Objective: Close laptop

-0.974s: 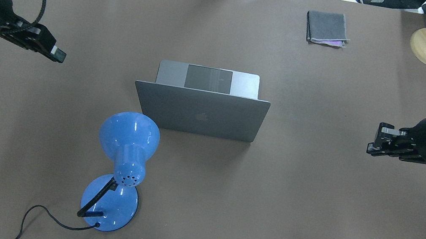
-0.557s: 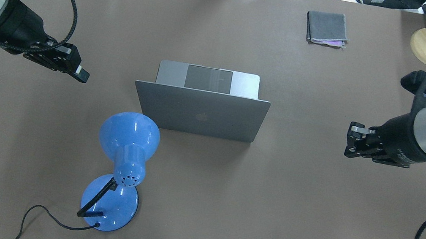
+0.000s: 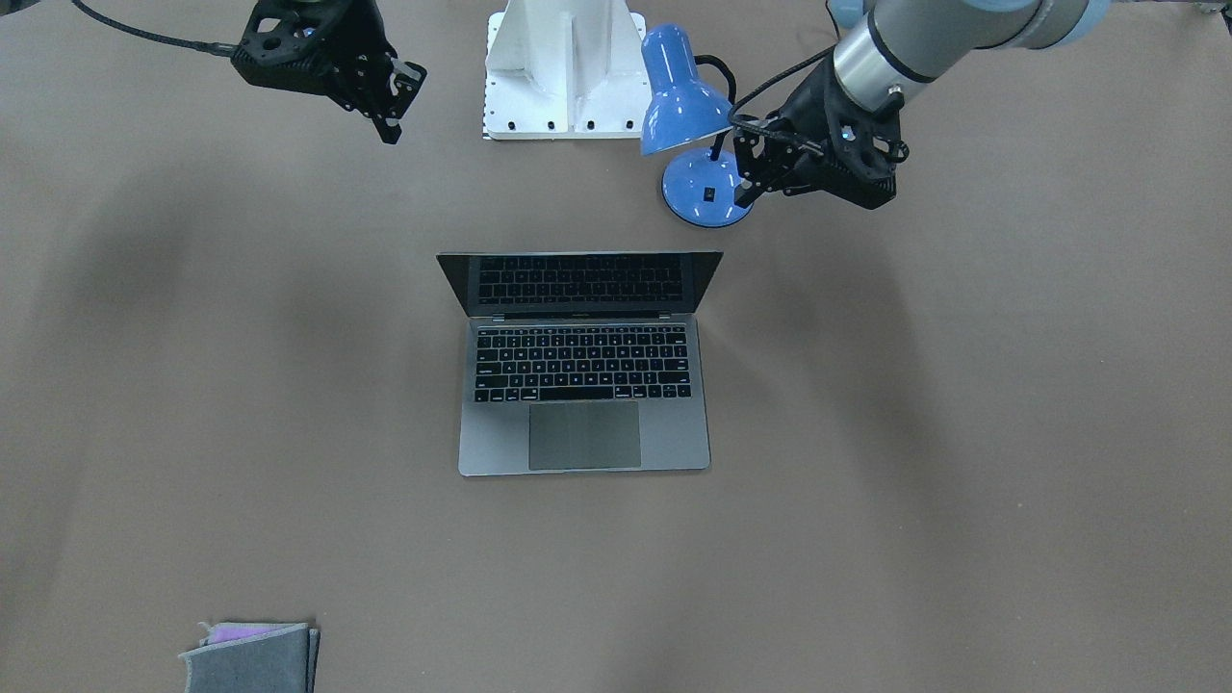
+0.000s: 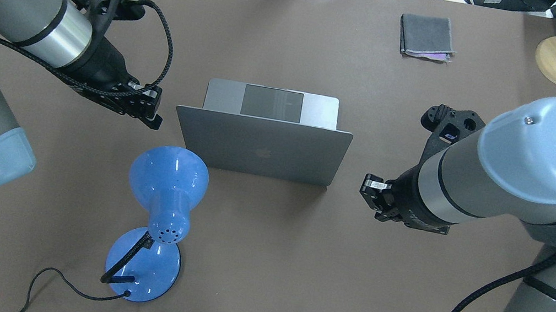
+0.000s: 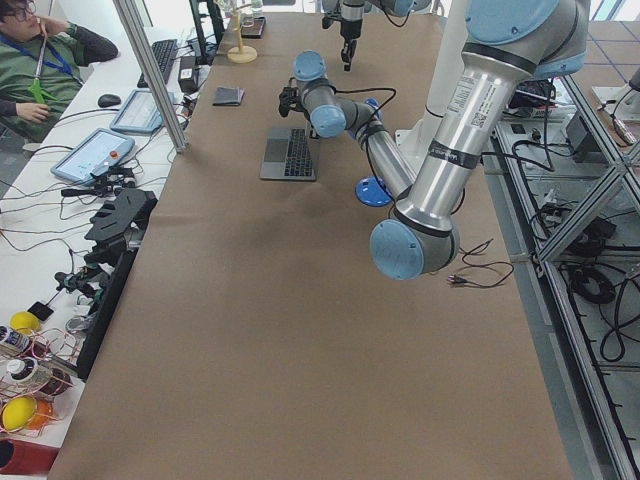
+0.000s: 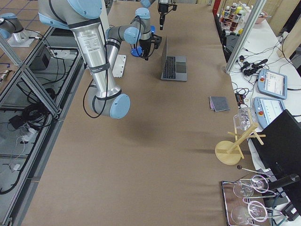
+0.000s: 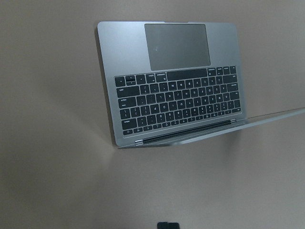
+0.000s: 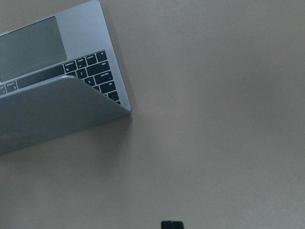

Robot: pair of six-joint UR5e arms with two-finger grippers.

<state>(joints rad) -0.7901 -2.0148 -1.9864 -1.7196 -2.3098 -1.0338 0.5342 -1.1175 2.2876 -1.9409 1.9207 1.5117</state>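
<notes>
Brown counter (image 4: 260,265), bare either side of the laptop (image 4: 263,145), open at its middle. Blue lamp (image 4: 168,178) nearer, off its left corner. Left fingers (image 4: 153,118) and right fingers (image 4: 372,185) flank the lid edges, apart from them, pinched together, empty. Grey pouch (image 4: 426,36) far beyond.

Not much to read here, honestly. The only real mark is the dark apple logo (image 4: 263,151), sitting in the middle of the outer side of the laptop (image 4: 265,133) lid. The black keys (image 7: 178,102) on the laptop's deck have white legends, but they're too small to make out. There's also a faint, tiny line of lettering (image 3: 580,315) just under the laptop's screen, and I can't read that either.
</notes>
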